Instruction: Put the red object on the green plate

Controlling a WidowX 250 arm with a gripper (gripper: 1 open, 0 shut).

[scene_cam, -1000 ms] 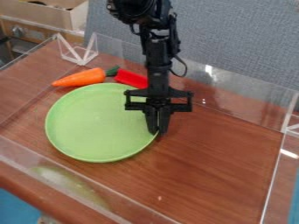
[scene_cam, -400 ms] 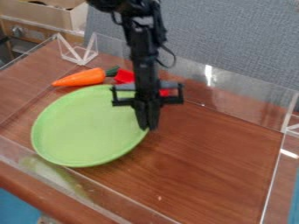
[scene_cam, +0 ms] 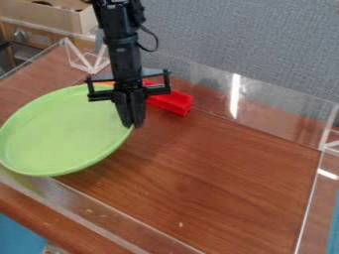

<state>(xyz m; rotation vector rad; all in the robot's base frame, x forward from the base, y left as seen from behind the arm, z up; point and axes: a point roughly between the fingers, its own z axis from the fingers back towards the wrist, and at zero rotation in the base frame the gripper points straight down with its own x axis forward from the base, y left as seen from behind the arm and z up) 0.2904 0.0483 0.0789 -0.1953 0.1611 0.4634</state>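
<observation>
The green plate [scene_cam: 54, 134] is large, round and light green, and fills the left of the wooden table. Its far right side looks raised. My gripper [scene_cam: 131, 121] points down at the plate's right rim, its fingers pinched together on that rim. The red object [scene_cam: 171, 100] is a bright red bar lying on the table just right of the gripper and behind the plate's edge, apart from both. My arm partly hides its left end.
Clear acrylic walls [scene_cam: 272, 94] fence the wooden table [scene_cam: 225, 169] at the back, right and front. Cardboard boxes [scene_cam: 47, 15] stand behind the back left corner. A grey-blue screen [scene_cam: 252, 35] rises behind the table.
My gripper has moved left and up with the plate's rim in it. The plate has slid left and tipped up, now covering the orange carrot toy that lay behind it.
</observation>
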